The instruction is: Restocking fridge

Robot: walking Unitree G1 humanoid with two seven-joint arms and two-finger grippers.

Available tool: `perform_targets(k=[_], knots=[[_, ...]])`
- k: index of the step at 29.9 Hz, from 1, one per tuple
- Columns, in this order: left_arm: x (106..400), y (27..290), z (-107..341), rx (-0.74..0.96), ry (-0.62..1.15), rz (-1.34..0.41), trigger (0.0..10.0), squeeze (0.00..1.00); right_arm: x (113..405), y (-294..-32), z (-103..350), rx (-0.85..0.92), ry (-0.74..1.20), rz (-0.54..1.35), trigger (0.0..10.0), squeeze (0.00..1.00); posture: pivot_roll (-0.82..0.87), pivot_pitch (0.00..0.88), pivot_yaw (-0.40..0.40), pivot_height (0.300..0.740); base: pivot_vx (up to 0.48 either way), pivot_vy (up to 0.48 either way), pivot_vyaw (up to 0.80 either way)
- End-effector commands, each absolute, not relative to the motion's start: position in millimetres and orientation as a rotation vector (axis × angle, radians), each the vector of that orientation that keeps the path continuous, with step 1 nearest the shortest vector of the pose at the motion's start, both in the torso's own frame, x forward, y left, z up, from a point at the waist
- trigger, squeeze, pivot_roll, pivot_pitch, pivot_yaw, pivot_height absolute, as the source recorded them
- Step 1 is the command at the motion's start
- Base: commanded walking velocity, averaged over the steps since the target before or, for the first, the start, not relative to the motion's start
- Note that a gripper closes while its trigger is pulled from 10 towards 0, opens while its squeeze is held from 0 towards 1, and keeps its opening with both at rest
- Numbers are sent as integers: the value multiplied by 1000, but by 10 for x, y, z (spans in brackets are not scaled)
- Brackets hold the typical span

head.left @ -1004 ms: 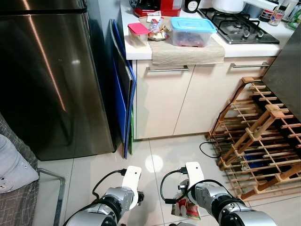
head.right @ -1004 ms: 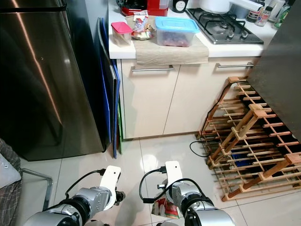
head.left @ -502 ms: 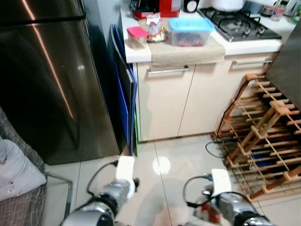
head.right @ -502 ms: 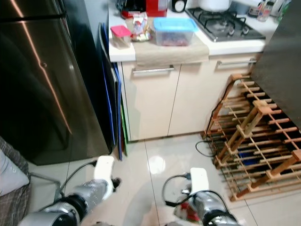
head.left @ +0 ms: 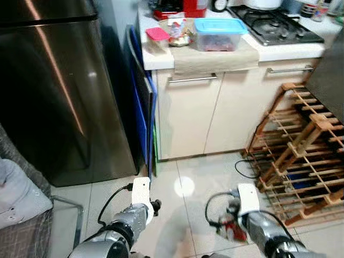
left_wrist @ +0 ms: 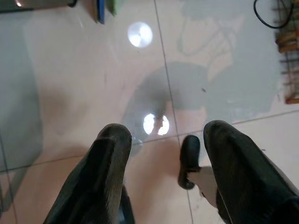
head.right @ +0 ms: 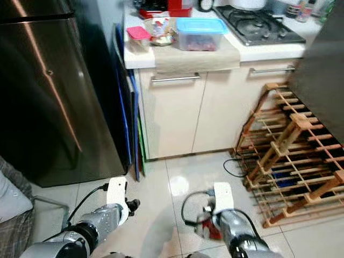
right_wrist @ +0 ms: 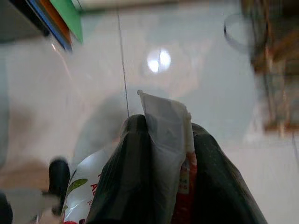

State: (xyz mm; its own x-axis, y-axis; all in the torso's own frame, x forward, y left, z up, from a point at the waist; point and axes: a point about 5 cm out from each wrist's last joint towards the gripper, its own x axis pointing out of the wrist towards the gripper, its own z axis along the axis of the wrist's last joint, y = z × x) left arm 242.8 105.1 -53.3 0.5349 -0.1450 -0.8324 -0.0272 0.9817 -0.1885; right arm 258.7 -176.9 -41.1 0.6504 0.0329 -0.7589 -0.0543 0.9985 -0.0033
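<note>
The robot stands on the tiled floor (head.left: 188, 177) facing a kitchen corner. The fridge (head.left: 59, 91), dark steel with its door closed, is ahead on the robot's left. Flat blue boards (head.left: 141, 107) lean between the fridge and the cream cabinet (head.left: 215, 115).

Right gripper (right_wrist: 163, 140): held low over the floor, fingers clamped on a food pouch (right_wrist: 170, 135). The pouch is white with red and green print; its sealed top edge sticks out beyond the fingertips. In the head view the pouch (head.left: 231, 230) hangs just below the wrist.

Left gripper (left_wrist: 161, 144): held low over the floor, fingers spread wide with nothing between them.

On the counter (head.left: 161, 60), a cloth (head.left: 215, 59) hangs over the front edge. On or beside it are a small tub with a pink lid (head.left: 157, 38), a packet of snacks (head.left: 179, 33) and a large tub with a blue lid (head.left: 219, 34). A gas hob (head.left: 277, 24) is further right. A wooden wine rack (head.left: 301, 156) stands on the floor on the robot's right.
</note>
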Motion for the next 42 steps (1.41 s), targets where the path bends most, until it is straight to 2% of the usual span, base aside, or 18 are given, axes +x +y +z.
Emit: perform_targets(k=[1,7,8,11,14,15,16,17,18,22,25,29,30,31,33,37,42], knots=[[2405,1035,-547,-208,1023,-61,10000,0,2618,-1738,-391,-50,858,70,10000,0,-69,0,-2,740,0,0,0],[2396,997,-550,-225,1018,-54,10000,0,2536,-1821,-443,-82,882,63,10000,0,-63,0,-30,740,0,0,0],[2411,1003,-541,-171,994,-72,10000,0,2540,-1846,-436,-85,865,50,10000,0,-67,0,-28,740,0,0,0],[2491,1020,-482,-41,873,-135,10000,0,2685,-1859,-313,-73,769,47,10000,0,-67,0,-25,740,0,0,0],[2562,1004,-396,-43,709,-165,10000,0,2982,-1850,-1,-96,548,71,10000,0,-67,0,-17,740,0,0,0],[2878,1124,-113,-62,569,-164,10000,0,3069,-1858,128,-105,458,80,10000,0,-69,0,-12,740,0,0,0],[2878,1124,-113,-62,569,-164,10000,0,3069,-1858,128,-105,458,80,10000,0,-69,0,-12,740,0,0,0],[3297,1347,494,-85,296,-160,10000,0,3162,-1922,422,-82,267,43,10000,0,-66,0,-12,740,0,0,0],[3368,1418,721,-119,207,-152,10000,0,3150,-1951,559,-77,194,25,10000,0,-63,0,-13,740,0,0,0],[3355,1470,967,-166,99,-141,10000,0,3096,-1958,821,-79,62,8,10000,0,-65,0,-12,740,0,0,0],[3206,1493,1283,-174,-64,-154,10000,0,2903,-1934,1246,-191,-186,15,10000,0,-64,0,-19,740,0,0,0],[2930,1613,1207,-101,-70,-195,10000,0,2532,-2092,1088,-259,-142,-15,10000,0,-55,0,-21,740,0,0,0],[2816,1664,1192,-149,-68,-181,10000,0,2426,-2090,1166,-277,-180,-15,10000,0,-64,0,-18,740,0,0,0],[2816,1664,1192,-149,-68,-181,10000,0,2426,-2090,1166,-277,-180,-15,10000,0,-64,0,-18,740,0,0,0],[2628,1646,1267,-134,-110,-208,10000,0,2297,-2016,1275,-304,-225,12,10000,0,-67,0,-15,740,0,0,0],[2600,1654,1326,-136,-120,-189,10000,0,2280,-2021,1270,-275,-195,-26,10000,0,-68,0,-16,740,0,0,0],[2754,1546,1382,-125,-122,-209,10000,0,2458,-1964,1275,-249,-173,-49,10000,0,-78,0,-10,740,0,-192,0]])
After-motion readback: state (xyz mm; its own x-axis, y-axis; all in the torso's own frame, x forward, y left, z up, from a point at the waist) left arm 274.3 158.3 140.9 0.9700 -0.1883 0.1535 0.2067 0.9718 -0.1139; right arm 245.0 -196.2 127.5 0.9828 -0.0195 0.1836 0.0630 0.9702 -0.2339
